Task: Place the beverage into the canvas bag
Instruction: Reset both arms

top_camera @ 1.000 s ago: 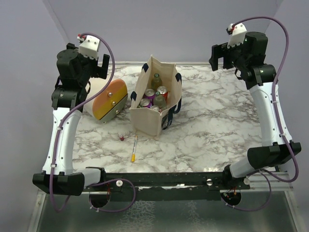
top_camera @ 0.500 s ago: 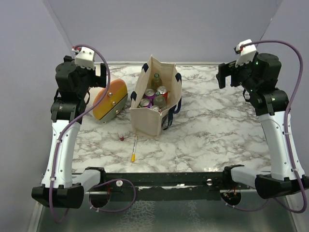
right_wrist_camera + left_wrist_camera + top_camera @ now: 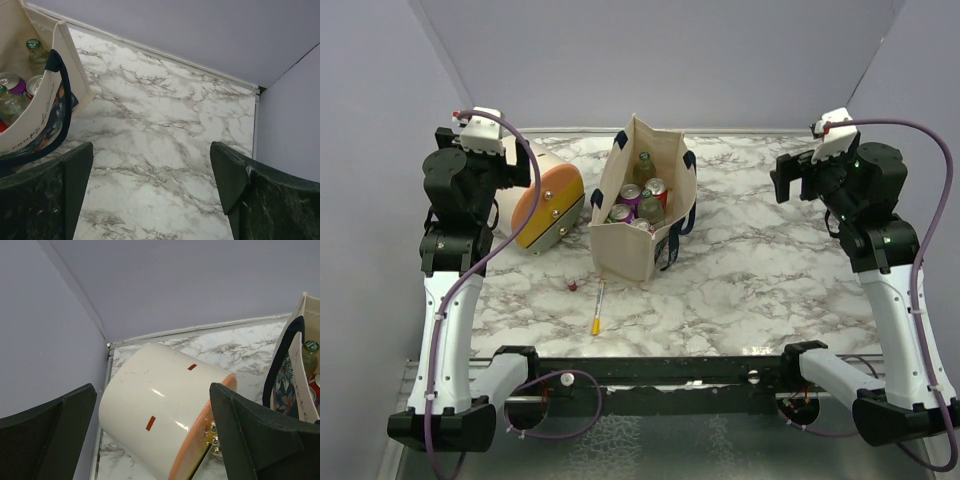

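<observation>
The cream canvas bag (image 3: pixel 623 252) stands upright at the table's middle, navy handles hanging at its sides. Inside it stand several beverage cans (image 3: pixel 631 194) and two green-capped bottles (image 3: pixel 644 168); the bottles (image 3: pixel 34 50) and the can tops also show in the right wrist view. My left gripper (image 3: pixel 516 165) hangs open at the far left, above the drum-shaped thing, with nothing held. The bag's printed side (image 3: pixel 289 390) is at the left wrist view's right edge. My right gripper (image 3: pixel 788 177) is open in the air at the far right, well away from the bag (image 3: pixel 37 120).
A cream-and-orange drum-shaped thing (image 3: pixel 546 205) lies on its side left of the bag, filling the space below my left gripper (image 3: pixel 152 390). A thin stick with an orange tip (image 3: pixel 597 308) and a small red bit (image 3: pixel 572 285) lie in front of the bag. Under my right gripper (image 3: pixel 151 146) is bare marble.
Both arms have drawn outward and back: the left wrist moved left toward the wall, the right wrist moved right and back. The bag and its contents have not moved.
</observation>
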`<state>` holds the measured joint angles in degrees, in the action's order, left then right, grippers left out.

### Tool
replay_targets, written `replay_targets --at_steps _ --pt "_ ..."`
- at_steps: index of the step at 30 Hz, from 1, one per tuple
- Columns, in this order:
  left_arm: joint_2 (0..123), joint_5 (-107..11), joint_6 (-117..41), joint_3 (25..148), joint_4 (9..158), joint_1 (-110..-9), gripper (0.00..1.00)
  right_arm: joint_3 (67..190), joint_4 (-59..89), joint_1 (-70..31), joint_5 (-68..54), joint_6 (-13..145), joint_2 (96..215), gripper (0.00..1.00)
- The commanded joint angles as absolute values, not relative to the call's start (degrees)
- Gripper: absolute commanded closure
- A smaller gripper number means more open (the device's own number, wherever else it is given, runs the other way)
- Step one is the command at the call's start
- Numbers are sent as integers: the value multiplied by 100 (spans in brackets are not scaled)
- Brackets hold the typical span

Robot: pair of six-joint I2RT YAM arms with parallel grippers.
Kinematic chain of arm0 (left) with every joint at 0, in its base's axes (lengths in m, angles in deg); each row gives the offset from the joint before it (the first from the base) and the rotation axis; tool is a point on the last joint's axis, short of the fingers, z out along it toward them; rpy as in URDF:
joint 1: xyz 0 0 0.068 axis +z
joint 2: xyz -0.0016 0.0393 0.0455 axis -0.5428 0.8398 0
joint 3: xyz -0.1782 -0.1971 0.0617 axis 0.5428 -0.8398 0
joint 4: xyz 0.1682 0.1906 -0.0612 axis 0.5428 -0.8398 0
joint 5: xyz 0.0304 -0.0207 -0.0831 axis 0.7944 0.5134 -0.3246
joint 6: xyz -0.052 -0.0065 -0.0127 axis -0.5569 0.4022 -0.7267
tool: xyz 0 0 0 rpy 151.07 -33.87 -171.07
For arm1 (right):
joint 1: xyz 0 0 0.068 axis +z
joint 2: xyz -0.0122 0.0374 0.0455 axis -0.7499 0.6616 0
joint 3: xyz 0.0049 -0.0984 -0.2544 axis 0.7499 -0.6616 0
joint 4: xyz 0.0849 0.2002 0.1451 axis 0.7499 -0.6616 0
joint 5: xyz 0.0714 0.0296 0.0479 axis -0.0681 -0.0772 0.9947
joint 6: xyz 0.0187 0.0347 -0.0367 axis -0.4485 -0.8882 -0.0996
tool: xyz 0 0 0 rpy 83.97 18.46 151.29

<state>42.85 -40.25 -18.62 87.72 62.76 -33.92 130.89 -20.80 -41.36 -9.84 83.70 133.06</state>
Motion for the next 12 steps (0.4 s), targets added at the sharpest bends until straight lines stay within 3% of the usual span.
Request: replay_targets --at_steps 1,12 --pt "4204 -3807 -1837 8706 6303 -3297 1 12966 -1809 -4120 -1138 8483 13218 0" --pt "4170 -3843 -1793 8819 6169 -3288 1 12859 -1803 -4146 -1099 8542 13089 0"
